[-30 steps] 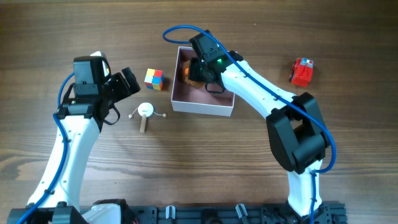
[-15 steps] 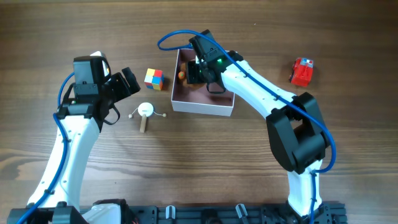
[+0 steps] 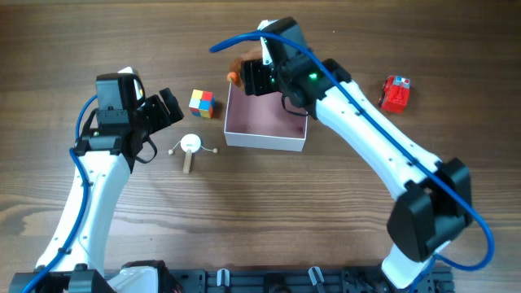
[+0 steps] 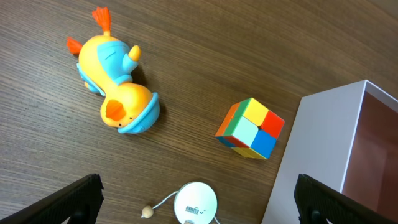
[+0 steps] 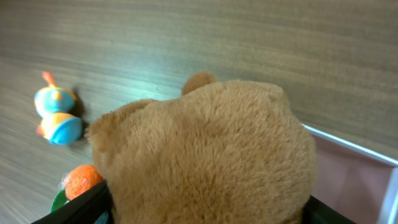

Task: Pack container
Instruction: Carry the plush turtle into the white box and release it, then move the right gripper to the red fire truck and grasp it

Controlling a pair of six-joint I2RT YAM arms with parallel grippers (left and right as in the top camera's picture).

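Upper centre of the overhead view: right gripper (image 3: 249, 75) clamped on a fuzzy brown plush toy (image 5: 205, 155), over the upper-left corner of the square white container with dusty-pink inside (image 3: 273, 122). At left, left gripper (image 3: 168, 107) with jaws apart, empty. Small printed label on the white round disc (image 4: 196, 200), too small to read.

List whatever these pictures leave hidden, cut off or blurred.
Fuzzy brown plush toy: right wrist shows only fur, cropped below; overhead, the right arm covers most of it.
Orange-and-blue duck toy: blurred in right wrist.
White round disc: cut by left wrist's bottom edge; label too small.
White square box with pink inside: far-left corner under the right arm, overhead.
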